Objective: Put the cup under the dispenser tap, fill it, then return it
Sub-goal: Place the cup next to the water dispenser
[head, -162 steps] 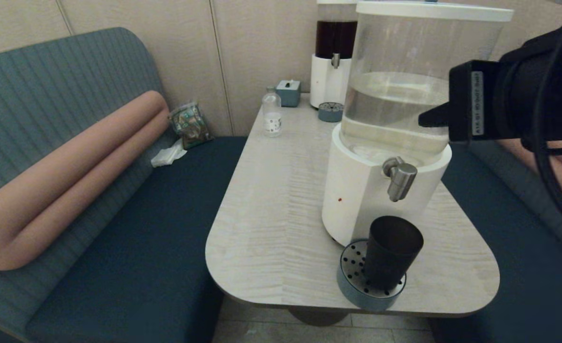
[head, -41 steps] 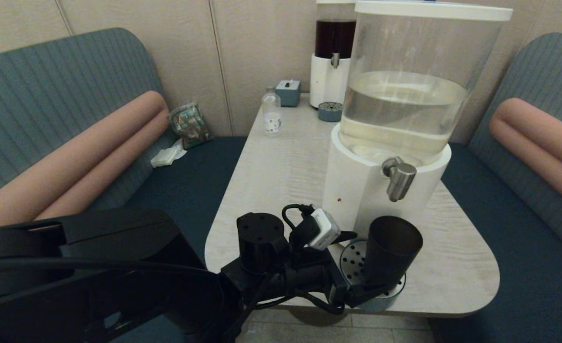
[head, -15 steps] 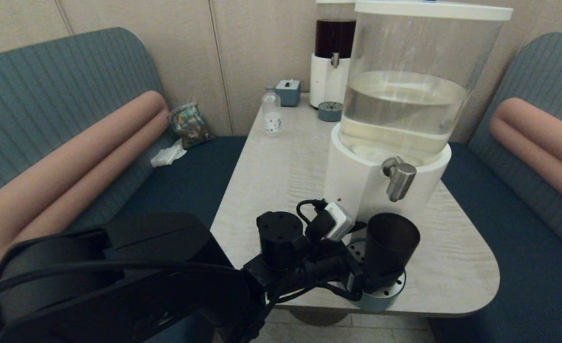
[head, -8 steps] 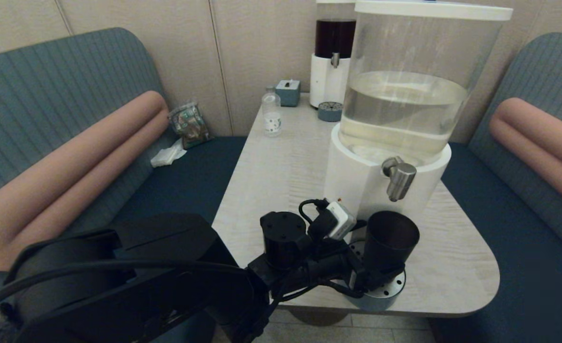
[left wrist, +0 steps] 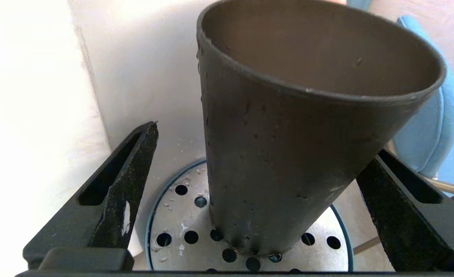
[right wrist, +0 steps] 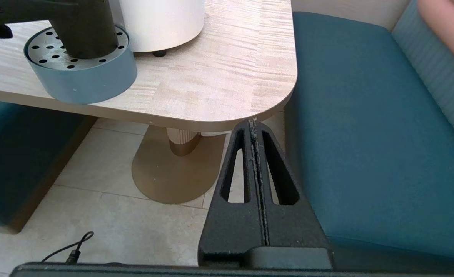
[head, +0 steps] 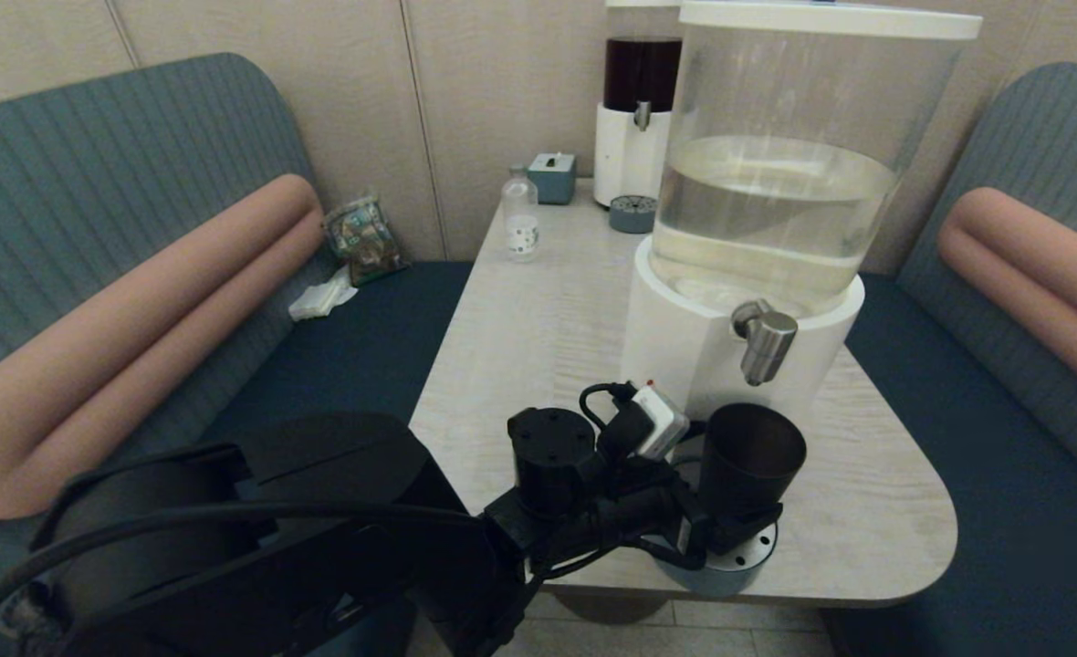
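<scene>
The cup is parked upright on the round drip tray, right below the tap, close to the table front edge. The left gripper is spread wide around its lower half, with a gap seen at one finger and no clamp on it. The right gripper is pressed closed, hung low beside the table corner, above the floor.

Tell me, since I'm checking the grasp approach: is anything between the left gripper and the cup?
Nothing visible. The left gripper is open with a finger on each side of the cup, which stands on the perforated drip tray.
</scene>
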Motion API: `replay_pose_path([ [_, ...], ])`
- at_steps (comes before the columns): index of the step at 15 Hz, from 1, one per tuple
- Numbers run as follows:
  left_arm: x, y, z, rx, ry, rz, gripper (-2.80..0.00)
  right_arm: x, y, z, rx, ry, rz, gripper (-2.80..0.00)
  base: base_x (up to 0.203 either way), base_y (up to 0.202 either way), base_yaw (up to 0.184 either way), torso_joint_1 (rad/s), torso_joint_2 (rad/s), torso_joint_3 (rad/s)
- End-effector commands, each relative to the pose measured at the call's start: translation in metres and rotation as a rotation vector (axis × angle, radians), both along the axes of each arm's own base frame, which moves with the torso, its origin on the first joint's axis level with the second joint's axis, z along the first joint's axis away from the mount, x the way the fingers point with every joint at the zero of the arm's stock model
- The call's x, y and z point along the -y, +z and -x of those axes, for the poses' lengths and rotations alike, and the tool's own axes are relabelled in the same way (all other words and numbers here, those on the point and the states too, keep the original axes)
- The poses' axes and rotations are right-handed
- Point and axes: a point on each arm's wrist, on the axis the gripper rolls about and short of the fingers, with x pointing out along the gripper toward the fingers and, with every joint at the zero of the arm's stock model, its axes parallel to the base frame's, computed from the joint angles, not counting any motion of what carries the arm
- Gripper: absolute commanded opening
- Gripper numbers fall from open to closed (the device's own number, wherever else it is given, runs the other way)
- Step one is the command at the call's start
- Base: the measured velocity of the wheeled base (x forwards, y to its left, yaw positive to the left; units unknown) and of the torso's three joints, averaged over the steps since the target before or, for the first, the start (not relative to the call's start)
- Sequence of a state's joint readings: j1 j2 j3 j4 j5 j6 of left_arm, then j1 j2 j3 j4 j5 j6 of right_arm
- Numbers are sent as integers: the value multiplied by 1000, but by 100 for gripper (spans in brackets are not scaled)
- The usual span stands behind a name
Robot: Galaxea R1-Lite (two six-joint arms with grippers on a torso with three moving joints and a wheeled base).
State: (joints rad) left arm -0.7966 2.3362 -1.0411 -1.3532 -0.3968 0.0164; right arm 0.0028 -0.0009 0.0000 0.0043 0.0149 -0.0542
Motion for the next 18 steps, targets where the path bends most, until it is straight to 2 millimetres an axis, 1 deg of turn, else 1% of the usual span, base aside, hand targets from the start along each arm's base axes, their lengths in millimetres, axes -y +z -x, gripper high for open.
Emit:
replay_pose_path([
  [1, 0, -2, -1, -1, 1, 2, 0, 0, 0, 0, 0, 1, 1, -280, 0, 0, 0, 0, 0, 0],
  [11, 1, 0, -2, 6, 19, 14, 0, 0, 0, 0, 0, 1, -1, -280, 0, 0, 0, 0, 0, 0],
  [18, 3, -3, 1, 0, 15, 8, 0, 0, 0, 0, 0, 1, 0, -280, 0, 0, 0, 0, 0, 0],
])
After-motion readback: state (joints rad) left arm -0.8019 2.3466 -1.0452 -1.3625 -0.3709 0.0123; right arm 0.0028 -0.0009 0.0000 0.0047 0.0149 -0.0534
